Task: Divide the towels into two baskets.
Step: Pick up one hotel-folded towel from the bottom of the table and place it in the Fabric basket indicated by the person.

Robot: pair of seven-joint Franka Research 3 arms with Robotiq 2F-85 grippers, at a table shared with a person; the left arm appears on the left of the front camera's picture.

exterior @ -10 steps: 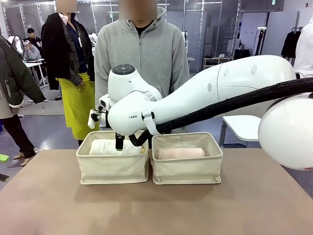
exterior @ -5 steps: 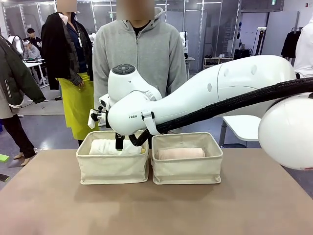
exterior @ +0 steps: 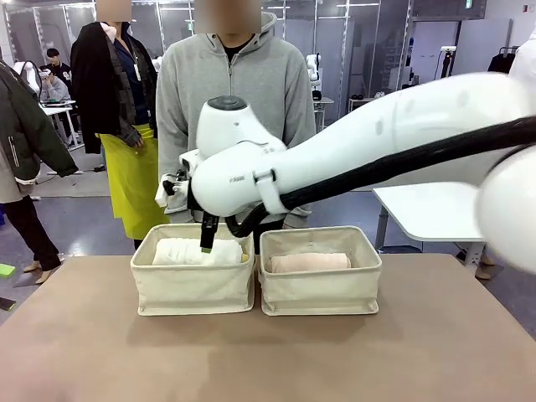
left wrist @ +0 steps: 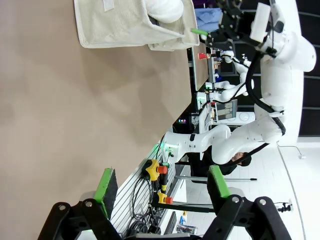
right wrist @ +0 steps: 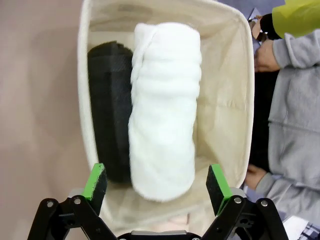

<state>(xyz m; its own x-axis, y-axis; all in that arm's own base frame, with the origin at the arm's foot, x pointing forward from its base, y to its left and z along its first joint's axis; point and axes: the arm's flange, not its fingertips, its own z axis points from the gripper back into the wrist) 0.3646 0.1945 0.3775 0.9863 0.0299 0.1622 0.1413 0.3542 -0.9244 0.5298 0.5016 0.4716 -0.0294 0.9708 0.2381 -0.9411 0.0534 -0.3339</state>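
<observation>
Over left basket (exterior: pixel 193 280) | my right gripper (right wrist: pixel 156 186) has lifted, jaws apart, empty | white towel (right wrist: pixel 162 105) dropped beside grey towel (right wrist: pixel 107 107)

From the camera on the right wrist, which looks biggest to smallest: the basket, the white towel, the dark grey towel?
1. Basket, holding both rolls.
2. White towel, lying on top.
3. Dark grey towel, though partly hidden beneath the white one and farther from the camera, so the two rolls may really be alike.
</observation>
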